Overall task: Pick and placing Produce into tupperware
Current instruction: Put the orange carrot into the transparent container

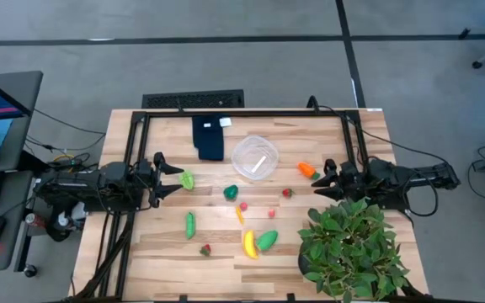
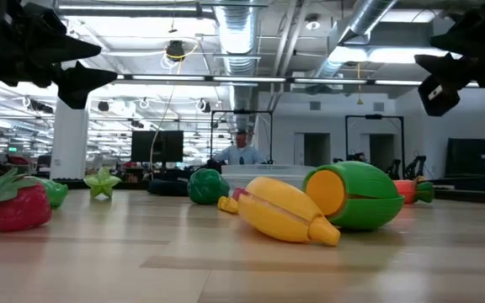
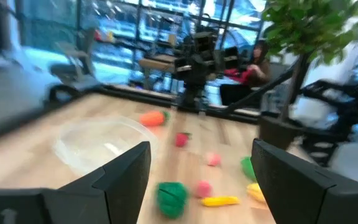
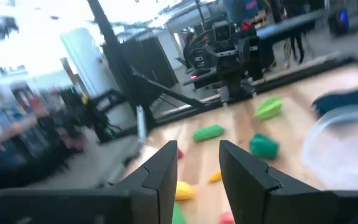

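The clear round tupperware (image 1: 254, 157) stands empty on the table's far middle, also seen in the left wrist view (image 3: 104, 146). Produce lies scattered on the wood: a light green piece (image 1: 188, 179), a dark green piece (image 1: 231, 193), an orange carrot (image 1: 307, 169), a strawberry (image 1: 286, 193), a green pod (image 1: 190, 224), a yellow banana (image 1: 248, 244) and a green piece (image 1: 267, 240). My left gripper (image 1: 171, 178) hovers open at the table's left, just left of the light green piece. My right gripper (image 1: 327, 178) hovers open at the right, beside the carrot.
A dark blue folded cloth (image 1: 210, 137) lies left of the tupperware at the far edge. A big leafy potted plant (image 1: 352, 248) fills the near right corner, close under my right arm. A black frame (image 1: 242, 113) borders the table's far side.
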### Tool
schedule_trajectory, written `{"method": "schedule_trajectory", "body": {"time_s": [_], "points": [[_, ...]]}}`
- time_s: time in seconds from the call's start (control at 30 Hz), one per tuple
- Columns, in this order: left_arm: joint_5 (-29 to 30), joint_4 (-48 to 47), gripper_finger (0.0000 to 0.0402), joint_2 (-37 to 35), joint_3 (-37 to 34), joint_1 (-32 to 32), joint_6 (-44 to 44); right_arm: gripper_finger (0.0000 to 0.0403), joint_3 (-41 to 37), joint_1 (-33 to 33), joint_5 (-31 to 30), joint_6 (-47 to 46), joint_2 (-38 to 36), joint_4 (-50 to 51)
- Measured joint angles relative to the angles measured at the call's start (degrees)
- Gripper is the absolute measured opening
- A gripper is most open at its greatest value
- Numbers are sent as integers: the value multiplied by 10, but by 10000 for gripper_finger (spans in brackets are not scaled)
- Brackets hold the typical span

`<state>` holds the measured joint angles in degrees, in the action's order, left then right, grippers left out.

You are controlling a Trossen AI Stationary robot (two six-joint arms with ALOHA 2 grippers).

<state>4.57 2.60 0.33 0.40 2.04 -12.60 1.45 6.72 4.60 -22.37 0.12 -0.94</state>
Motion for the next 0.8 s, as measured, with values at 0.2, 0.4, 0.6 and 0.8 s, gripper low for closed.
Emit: {"method": "schedule_trajectory", "body": {"time_s": [0.2, 0.4, 0.6, 0.8], "points": [[7, 0, 265, 0, 0, 0, -9, 113, 0, -1, -2, -18, 0, -22], [-8, -3, 265, 0, 0, 0, -26, 113, 0, 0, -2, -4, 0, -19], [-22, -6, 265, 1, 0, 0, -48, 113, 0, -9, -17, 99, 2, -14], [53, 7, 265, 1, 0, 0, 42, 113, 0, -11, -15, -5, 2, -54]]}}
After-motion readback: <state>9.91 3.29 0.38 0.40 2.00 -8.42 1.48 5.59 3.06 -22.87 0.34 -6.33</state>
